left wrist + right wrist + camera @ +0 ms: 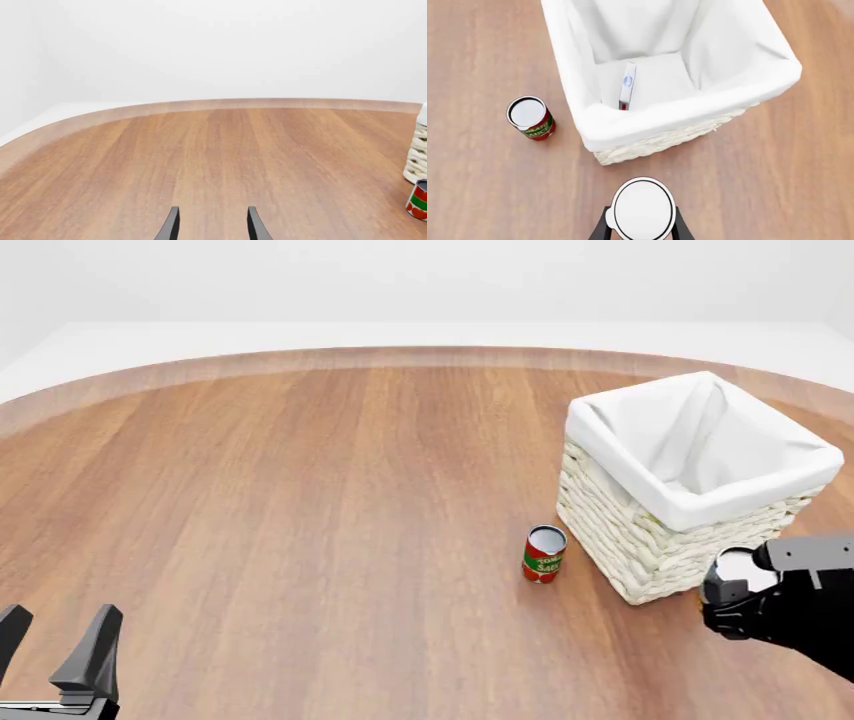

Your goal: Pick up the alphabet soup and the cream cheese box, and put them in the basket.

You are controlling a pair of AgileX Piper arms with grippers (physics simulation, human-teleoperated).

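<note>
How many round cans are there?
2. The red-and-green labelled can stands on the wooden table beside the cream wicker basket. The white-topped can is held in the right gripper, near the basket. None seem hidden.

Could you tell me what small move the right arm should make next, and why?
Probably carry the alphabet soup forward until it hangs over the basket opening. The right gripper is shut on the can, which sits short of the near rim, above bare table. The cream cheese box already lies inside.
</note>
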